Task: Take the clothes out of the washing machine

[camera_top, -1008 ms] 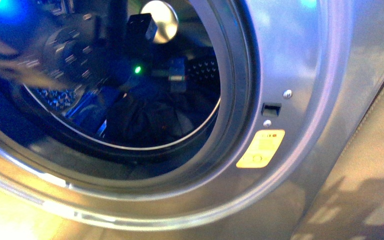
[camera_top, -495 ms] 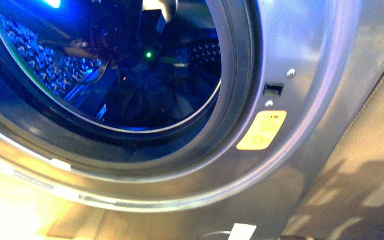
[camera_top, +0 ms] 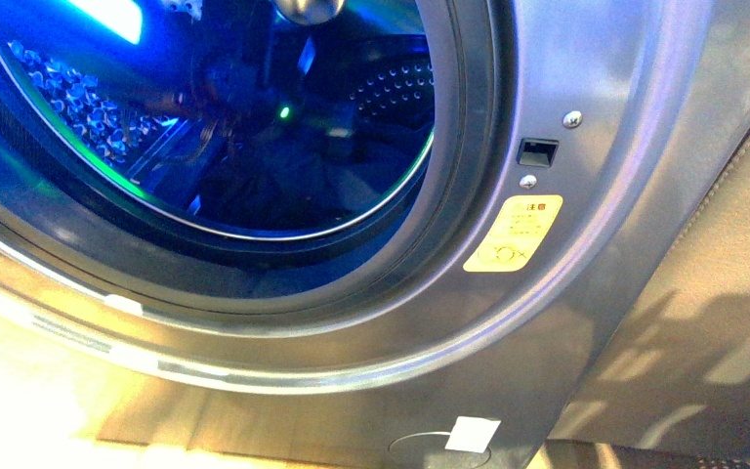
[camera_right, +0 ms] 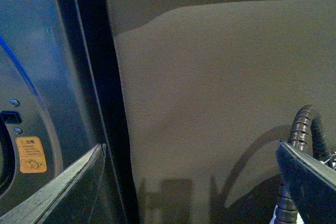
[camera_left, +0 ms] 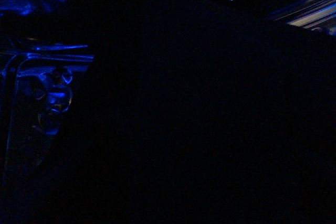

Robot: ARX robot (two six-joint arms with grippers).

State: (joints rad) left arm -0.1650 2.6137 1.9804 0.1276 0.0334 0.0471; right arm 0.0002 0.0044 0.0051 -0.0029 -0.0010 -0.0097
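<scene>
clothes (camera_top: 288,191): dark blue heap low in washing machine (camera_top: 586,195) drum (camera_top: 391,93), at 6 o'clock from left arm's green light (camera_top: 283,113) | left gripper: lost in gloom, cannot tell its grip; left wrist view dark | right gripper (camera_right: 190,148): fingers spread, empty, outside facing grey panel (camera_right: 220,87) | change: green light lower in mouth than half second ago, heap unmoved

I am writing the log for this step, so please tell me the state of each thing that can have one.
washing machine: mouth open
drum: lit blue, holds clothes
clothes: heaped low in the drum
green light: on
latch slot: empty
right gripper: open, empty, outside the drum
left gripper: wrist view dark, cannot tell
</scene>
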